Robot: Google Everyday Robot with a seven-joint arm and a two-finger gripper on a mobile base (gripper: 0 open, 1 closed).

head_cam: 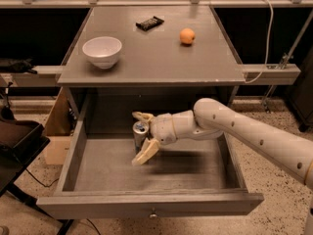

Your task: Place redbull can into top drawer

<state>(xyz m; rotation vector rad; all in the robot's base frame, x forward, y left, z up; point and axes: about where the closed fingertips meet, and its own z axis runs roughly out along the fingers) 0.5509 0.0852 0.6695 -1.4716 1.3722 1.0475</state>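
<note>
- The grey flat-topped wooden table [151, 62] is standing over the whole workspace.
- The wide, shallow grey top drawer [195, 205] is hanging pulled out beneath the tabletop, with its small round knob facing the camera.
- My white jointed arm [244, 131] is reaching into it from the right.
- A round white bowl [102, 50] is sitting on the table's left side, well apart from my work.
- My pincer [138, 138] is sitting low inside the drawer. Its pale fingers [145, 153] are spreading wider than the can, one behind it and one in front, so I am judging that it is gripping nothing.
- The slim silver-and-blue metal redbull can [140, 131] is standing upright on the drawer floor, toward the back, between those fingers.
- I am judging the can light, stiff but dentable, smooth and tippy, so it is best held around mid-body.
- A small orange fruit [187, 35] and a dark wrapped snack bar [149, 22] are lying on the far side of the table.
</note>
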